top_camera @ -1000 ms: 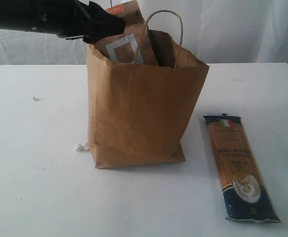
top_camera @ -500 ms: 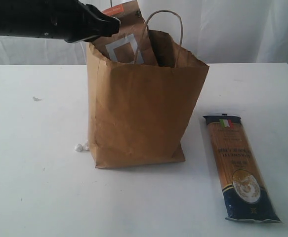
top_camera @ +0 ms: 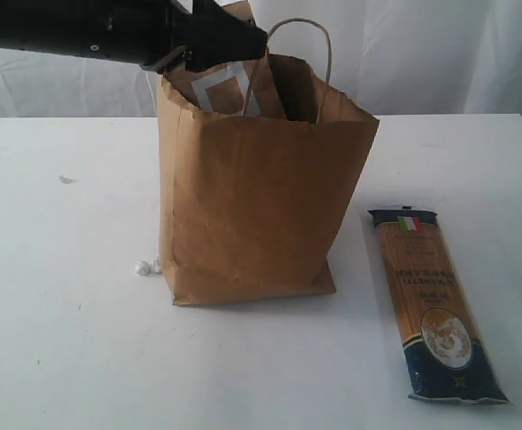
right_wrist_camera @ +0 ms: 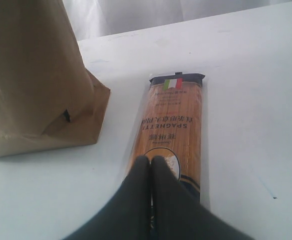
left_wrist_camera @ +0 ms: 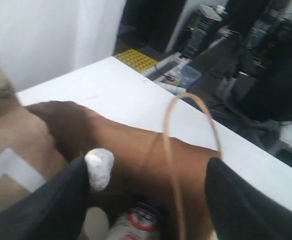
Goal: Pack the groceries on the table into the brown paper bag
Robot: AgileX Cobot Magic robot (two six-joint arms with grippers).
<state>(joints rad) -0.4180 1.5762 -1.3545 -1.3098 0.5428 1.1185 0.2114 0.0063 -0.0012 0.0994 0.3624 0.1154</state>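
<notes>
The brown paper bag (top_camera: 261, 197) stands upright mid-table with its mouth open. A brown pouch (top_camera: 229, 90) with a white square pokes out of its back left corner. My left gripper (top_camera: 240, 40) hovers over the bag's mouth, just above the pouch. In the left wrist view it (left_wrist_camera: 156, 172) is open, holding nothing, looking down past a loop handle (left_wrist_camera: 170, 145) at a white container with a red ring (left_wrist_camera: 135, 227) inside. The long pasta pack (top_camera: 435, 305) lies flat to the right of the bag. My right gripper (right_wrist_camera: 152, 161) is shut and empty in front of the pack (right_wrist_camera: 173, 120).
Two small white scraps (top_camera: 147, 266) lie on the white table (top_camera: 64, 340) by the bag's left base. The bag's lower corner (right_wrist_camera: 65, 117) is creased. A white curtain hangs behind the table, and dark equipment (left_wrist_camera: 266, 60) stands beyond the far edge.
My left gripper has moved to the right across the bag's mouth and now covers the pouch's orange top. The bag, pouch and pasta pack have not moved.
</notes>
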